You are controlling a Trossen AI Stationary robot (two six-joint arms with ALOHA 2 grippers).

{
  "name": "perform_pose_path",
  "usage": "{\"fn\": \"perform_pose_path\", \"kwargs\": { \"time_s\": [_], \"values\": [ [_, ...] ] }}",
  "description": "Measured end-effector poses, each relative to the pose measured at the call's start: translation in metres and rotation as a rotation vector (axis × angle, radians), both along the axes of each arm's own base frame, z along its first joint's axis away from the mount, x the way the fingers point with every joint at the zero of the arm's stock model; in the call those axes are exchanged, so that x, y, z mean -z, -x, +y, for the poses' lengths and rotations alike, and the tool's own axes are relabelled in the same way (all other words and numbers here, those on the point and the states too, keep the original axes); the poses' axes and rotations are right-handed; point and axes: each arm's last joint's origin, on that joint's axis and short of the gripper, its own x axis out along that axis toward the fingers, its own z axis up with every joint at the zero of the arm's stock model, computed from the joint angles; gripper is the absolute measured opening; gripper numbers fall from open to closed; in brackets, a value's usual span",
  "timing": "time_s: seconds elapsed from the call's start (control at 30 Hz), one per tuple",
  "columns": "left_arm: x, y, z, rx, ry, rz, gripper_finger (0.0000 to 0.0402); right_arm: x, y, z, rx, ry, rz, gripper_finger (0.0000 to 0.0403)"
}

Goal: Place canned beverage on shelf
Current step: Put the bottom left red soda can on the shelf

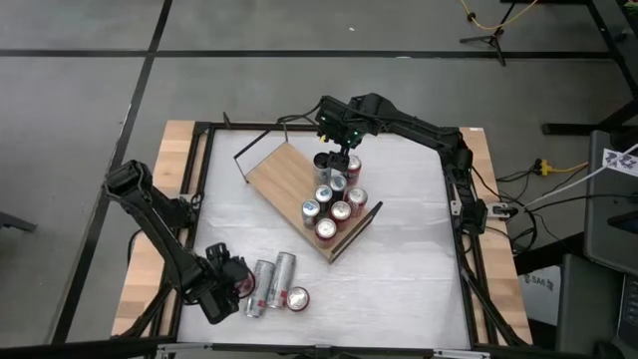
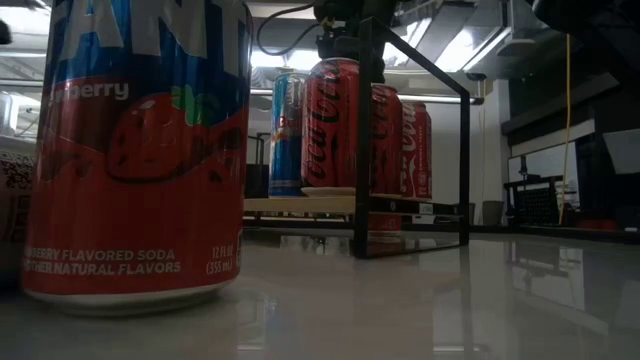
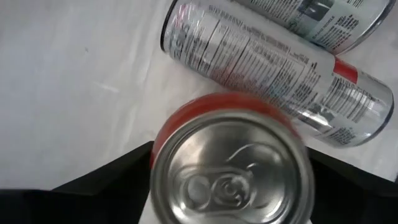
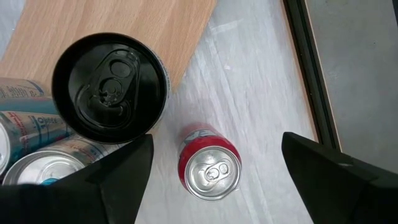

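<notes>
1. closest to the low camera stands an upright red-and-blue strawberry soda can [image 2: 140,150] on the white tabletop [image 1: 399,289], well short of the light-brown wooden shelf board [image 1: 282,179].
2. the left gripper [image 1: 231,283] hangs over the near left part of the table, straight above an upright red aluminium can with a silver lid [image 3: 230,171]. whether it has clamped that can or only straddles it, i cannot tell.
3. just beside that can lie two silver cans on their sides [image 1: 271,281]. none of these is on the shelf yet.
4. the right gripper [image 1: 339,152] hovers at the shelf's far end, spread wide and holding nothing. a black-lidded can [image 4: 109,87] stands at the board's edge, and a small red can [image 4: 209,165] stands on the table just off it.
5. several cans [image 1: 329,209] already stand clustered along the board's right side. its left half looks free.
6. handling, as i judge it: the can is probably full, so fairly heavy and stiff. its painted wall is smooth and likely slippery, and hard squeezing could dent it.
7. best hold: across the round body below the rim, kept upright.
</notes>
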Motion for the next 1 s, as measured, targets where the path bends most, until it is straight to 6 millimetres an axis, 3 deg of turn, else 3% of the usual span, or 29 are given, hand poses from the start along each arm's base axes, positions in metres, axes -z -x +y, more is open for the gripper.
{"fn": "perform_pose_path", "kwargs": {
  "time_s": [0.2, 0.5, 0.7, 1.0],
  "values": [
    [-0.001, -0.010, 0.009, 0.104, -0.027, 0.025, 0.0278, 0.000, 0.000, 0.000, 0.000, 0.000, 0.000, 0.0347],
    [-0.003, -0.024, 0.027, 0.290, -0.121, 0.034, 0.0276, 0.000, -0.001, 0.000, 0.000, 0.004, -0.013, 0.0347],
    [-0.024, -0.029, 0.060, 0.284, -0.130, 0.011, 0.0276, -0.001, -0.001, 0.000, 0.000, 0.005, -0.015, 0.0347],
    [-0.057, -0.034, 0.117, 0.413, -0.185, -0.048, 0.0276, 0.000, -0.001, 0.000, 0.000, 0.005, -0.015, 0.0347]
  ]
}}
